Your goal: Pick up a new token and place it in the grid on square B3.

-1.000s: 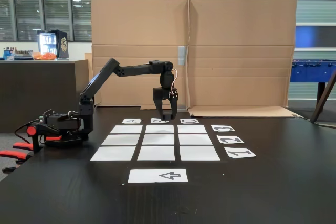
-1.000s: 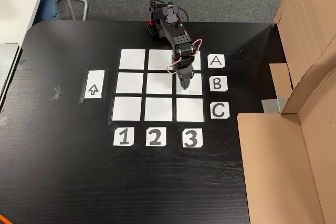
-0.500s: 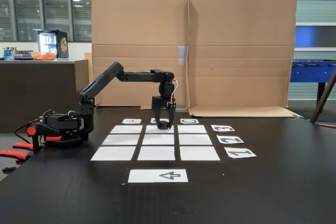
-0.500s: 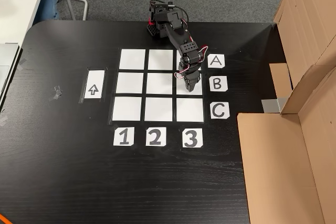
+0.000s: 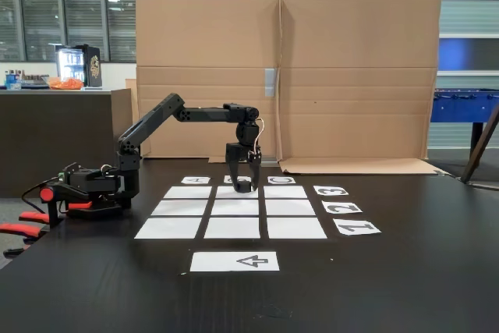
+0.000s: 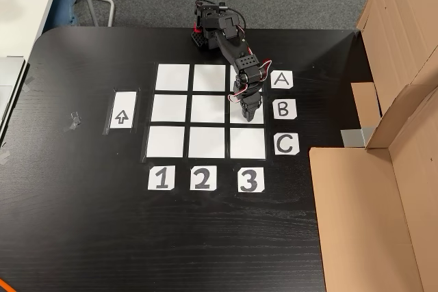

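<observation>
Over the grid's (image 5: pixel 232 208) far row in a fixed view, the gripper (image 5: pixel 244 186) points down, its fingers opening around a small dark token (image 5: pixel 244 186) just above the paper. From above in a fixed view, the gripper (image 6: pixel 250 115) sits at 3 o'clock of the grid (image 6: pixel 207 109), over square B3 (image 6: pixel 248 118). Released while tilted, I judge, the token could roll off its square.

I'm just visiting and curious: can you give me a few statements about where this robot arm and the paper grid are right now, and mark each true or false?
1. The gripper is over the grid cell beside the B card. True.
2. The arrow sheet lies next to the letter cards. False: it lies on the opposite side of the grid.
3. The number cards read 1, 2, 3. True.
4. The arm's base sits on the cardboard. False: it sits on the black table.
</observation>
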Controlling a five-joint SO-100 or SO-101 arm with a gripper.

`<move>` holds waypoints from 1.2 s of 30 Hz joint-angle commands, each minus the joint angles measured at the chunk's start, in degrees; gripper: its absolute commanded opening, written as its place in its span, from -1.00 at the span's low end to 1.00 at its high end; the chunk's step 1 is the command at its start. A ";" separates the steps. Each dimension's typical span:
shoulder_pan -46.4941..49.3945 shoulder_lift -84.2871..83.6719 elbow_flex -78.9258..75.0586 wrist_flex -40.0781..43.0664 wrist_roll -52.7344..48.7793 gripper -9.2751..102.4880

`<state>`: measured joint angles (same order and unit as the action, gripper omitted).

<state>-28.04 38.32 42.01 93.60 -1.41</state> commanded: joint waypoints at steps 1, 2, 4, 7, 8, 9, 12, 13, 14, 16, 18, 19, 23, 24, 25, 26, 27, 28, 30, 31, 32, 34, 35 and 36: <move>-1.23 0.44 0.00 0.18 0.70 -0.38; -1.32 0.62 0.00 0.26 0.97 -0.36; -1.41 1.14 0.00 0.44 1.41 -0.31; -1.93 2.81 0.00 1.14 1.58 -0.28; -2.11 3.78 0.00 1.32 1.49 -0.28; -2.29 5.10 0.00 1.49 1.23 -0.27; -2.90 9.40 -0.35 2.29 0.18 -0.26; -2.99 10.90 -0.53 2.55 0.00 -0.25; -3.16 12.30 -0.53 2.81 -0.18 -0.25; -3.34 14.85 -0.53 3.25 -0.44 -0.25; -3.34 17.23 -0.53 3.60 -0.53 -0.25; -3.34 18.37 -0.53 3.96 -0.70 -0.24; -3.60 23.03 -0.44 4.92 -1.05 -0.24; -3.69 24.35 -0.18 5.01 -1.23 -0.24; -3.78 25.49 -0.09 5.27 -1.32 -0.24; -3.78 26.54 0.00 5.45 -1.32 -0.25; -3.78 27.60 0.00 5.71 -1.32 -0.25; -3.60 28.48 0.09 5.89 -1.32 -0.25; -2.81 30.59 1.05 5.89 -1.49 -0.25; -2.37 31.55 1.58 5.89 -1.76 -0.25; -1.67 32.43 2.02 5.89 -2.02 -0.25; -0.09 34.19 3.16 5.98 -2.72 -0.25; 0.79 35.07 3.87 5.98 -3.08 -0.25; 1.85 36.04 4.66 5.98 -3.43 -0.25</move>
<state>-28.56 69.35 45.88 99.32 -3.96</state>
